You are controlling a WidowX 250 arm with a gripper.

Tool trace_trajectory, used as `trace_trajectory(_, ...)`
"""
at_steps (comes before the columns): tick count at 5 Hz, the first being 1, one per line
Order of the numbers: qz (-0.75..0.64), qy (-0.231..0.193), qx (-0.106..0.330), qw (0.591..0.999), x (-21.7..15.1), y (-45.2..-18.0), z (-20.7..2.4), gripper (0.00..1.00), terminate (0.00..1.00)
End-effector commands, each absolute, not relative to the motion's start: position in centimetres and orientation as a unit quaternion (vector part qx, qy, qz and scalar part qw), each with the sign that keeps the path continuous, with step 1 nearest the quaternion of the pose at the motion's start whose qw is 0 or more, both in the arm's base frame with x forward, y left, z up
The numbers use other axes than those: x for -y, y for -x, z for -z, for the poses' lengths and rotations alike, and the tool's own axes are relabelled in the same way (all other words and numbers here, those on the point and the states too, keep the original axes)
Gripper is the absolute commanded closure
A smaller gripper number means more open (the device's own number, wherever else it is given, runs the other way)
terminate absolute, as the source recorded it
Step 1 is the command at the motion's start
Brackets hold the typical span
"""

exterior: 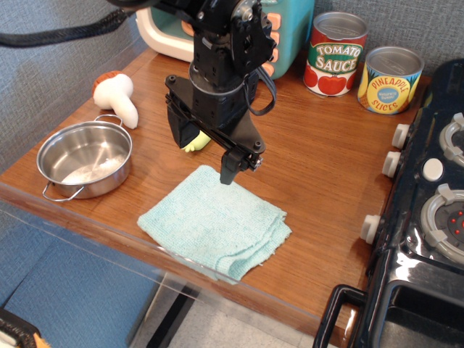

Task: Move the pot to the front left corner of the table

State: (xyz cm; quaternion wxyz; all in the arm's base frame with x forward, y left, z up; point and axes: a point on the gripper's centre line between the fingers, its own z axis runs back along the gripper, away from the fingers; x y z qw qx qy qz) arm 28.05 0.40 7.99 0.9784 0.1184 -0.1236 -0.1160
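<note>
— Could anything be read back there?
— Yes. The red-labelled can said "TOMATO SAUCE" in white letters on a green band.
— And the one beside it?
— The yellow can read "PINEAPPLE SLICES" on yellow. Nothing else carried legible writing.

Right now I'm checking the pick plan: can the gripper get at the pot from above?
Probably yes. The pot sits open-topped, apart from the cloth and the toy mushroom, with bare table between it and the gripper.

Shiny steel pot, wood-grain table
</note>
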Motion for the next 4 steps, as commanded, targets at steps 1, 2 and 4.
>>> trace_trajectory(1, 0.116, -0.118, 0.124, 0.978, -0.4, -28.1, -8.0, 0.0, 0.0)
trace_trajectory(2, 0.097, -0.124, 0.117, 0.981, -2.4, -28.7, -7.7, 0.0, 0.0)
trace_trajectory(4, 0.024, -0.114, 0.109, 0.987, -7.6, -29.4, -7.6, 0.0, 0.0)
